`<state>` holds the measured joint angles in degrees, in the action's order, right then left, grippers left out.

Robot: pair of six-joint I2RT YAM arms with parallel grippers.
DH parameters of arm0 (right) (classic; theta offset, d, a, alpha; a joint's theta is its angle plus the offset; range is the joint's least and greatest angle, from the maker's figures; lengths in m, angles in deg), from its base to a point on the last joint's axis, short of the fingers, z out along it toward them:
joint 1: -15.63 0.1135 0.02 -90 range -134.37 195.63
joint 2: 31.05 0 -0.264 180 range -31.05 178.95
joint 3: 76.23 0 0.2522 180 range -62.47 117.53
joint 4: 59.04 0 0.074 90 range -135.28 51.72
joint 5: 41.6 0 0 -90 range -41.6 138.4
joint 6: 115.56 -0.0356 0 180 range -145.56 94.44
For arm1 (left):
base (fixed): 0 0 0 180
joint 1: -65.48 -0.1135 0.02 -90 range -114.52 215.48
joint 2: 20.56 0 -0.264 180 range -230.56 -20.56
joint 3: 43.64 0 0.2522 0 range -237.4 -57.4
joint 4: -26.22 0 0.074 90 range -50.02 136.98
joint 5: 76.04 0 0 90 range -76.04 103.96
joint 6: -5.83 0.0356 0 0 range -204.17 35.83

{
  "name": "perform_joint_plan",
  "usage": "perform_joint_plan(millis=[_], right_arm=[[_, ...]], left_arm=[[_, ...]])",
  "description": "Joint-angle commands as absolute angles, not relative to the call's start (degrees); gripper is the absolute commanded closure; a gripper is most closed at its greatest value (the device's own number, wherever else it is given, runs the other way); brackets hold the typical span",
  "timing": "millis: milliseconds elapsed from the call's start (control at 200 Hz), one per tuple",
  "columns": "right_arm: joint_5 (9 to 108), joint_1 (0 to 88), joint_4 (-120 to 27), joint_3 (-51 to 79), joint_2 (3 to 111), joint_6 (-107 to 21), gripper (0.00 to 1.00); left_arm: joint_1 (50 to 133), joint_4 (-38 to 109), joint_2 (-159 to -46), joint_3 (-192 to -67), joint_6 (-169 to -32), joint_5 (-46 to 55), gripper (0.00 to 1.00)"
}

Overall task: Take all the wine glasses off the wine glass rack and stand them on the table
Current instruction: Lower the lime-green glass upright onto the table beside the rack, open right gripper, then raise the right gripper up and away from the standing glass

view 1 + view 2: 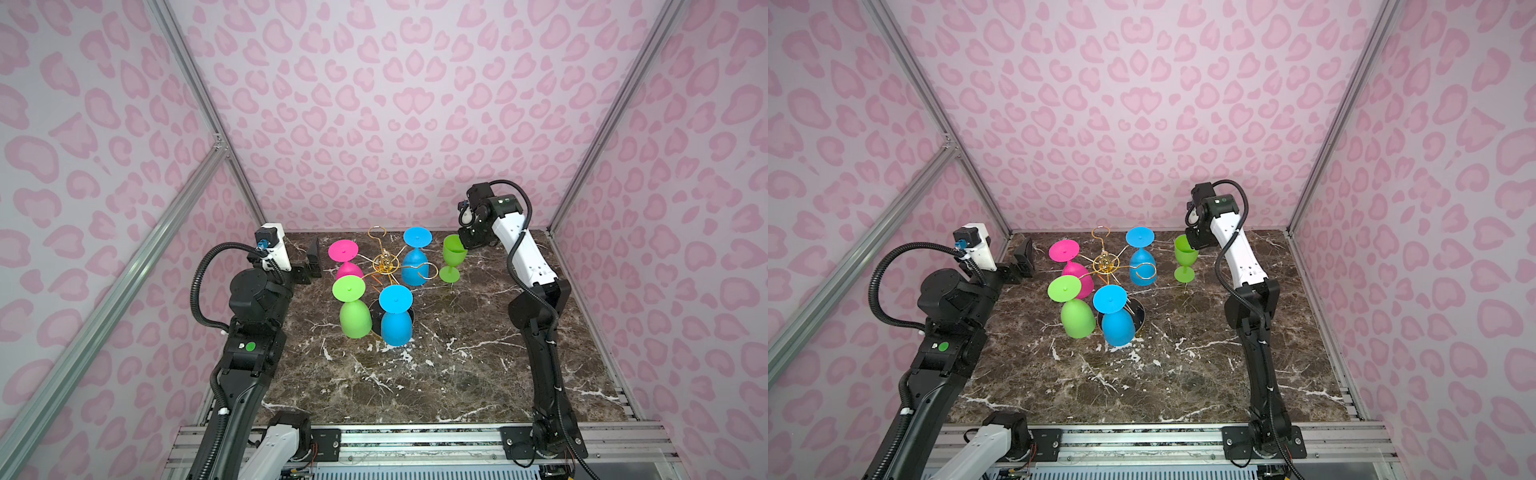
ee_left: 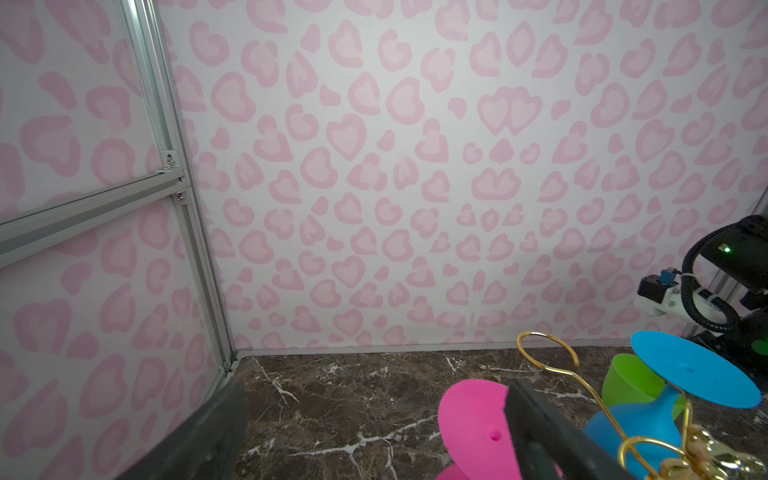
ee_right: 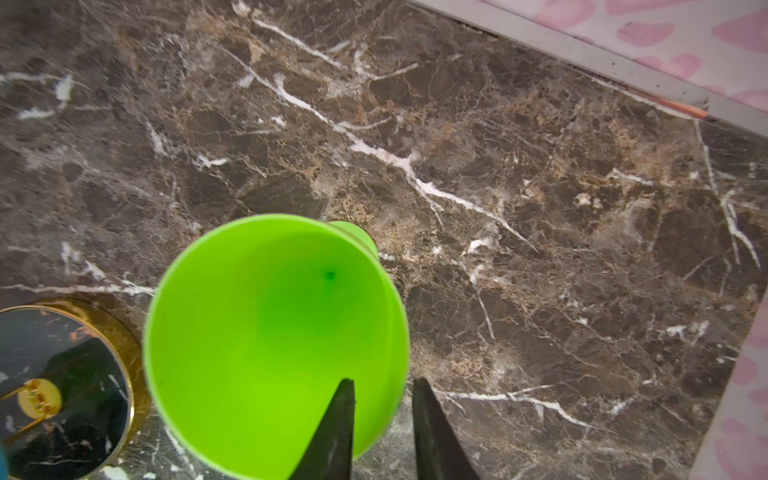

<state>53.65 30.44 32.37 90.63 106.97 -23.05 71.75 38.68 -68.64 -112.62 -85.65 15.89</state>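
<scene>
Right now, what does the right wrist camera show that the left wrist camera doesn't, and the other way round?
Only the right wrist view: a look down into the upright green wine glass, the right fingers straddling its rim, one inside and one outside, and the rack's black gold-rimmed base.
Only the left wrist view: the pink wine glass, the blue wine glass hanging upside down, the rack's gold loops and the right arm.
Both: the green wine glass, partly hidden in the left wrist view, and the marble table.

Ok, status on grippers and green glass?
Left gripper open, beside rack. Right gripper open, jaws astride green glass rim. Glass upright on table, off rack. Nothing blocking.
</scene>
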Motion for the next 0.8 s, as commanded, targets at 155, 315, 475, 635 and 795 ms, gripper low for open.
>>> perform_joint_plan(millis=[155,315,475,635,795], right_arm=[[63.24,29.34,28.84,90.90,104.43,-25.83,0.68],[67.59,28.25,26.32,90.43,101.75,-27.52,0.68],[72.99,26.66,20.64,85.57,94.05,-29.81,0.67],[78.65,25.34,9.24,72.13,81.80,-34.36,0.67],[81.64,25.34,-2.35,55.45,67.78,-39.33,0.66]], left_arm=[[71.64,37.91,-67.79,-113.15,-86.19,16.11,0.03],[71.67,37.87,-67.28,-113.04,-86.01,16.48,0.03],[71.68,37.69,-66.62,-112.96,-86.10,17.05,0.03],[71.58,36.82,-66.27,-112.55,-86.87,16.98,0.03],[71.64,35.73,-66.85,-112.61,-87.24,16.86,0.03]])
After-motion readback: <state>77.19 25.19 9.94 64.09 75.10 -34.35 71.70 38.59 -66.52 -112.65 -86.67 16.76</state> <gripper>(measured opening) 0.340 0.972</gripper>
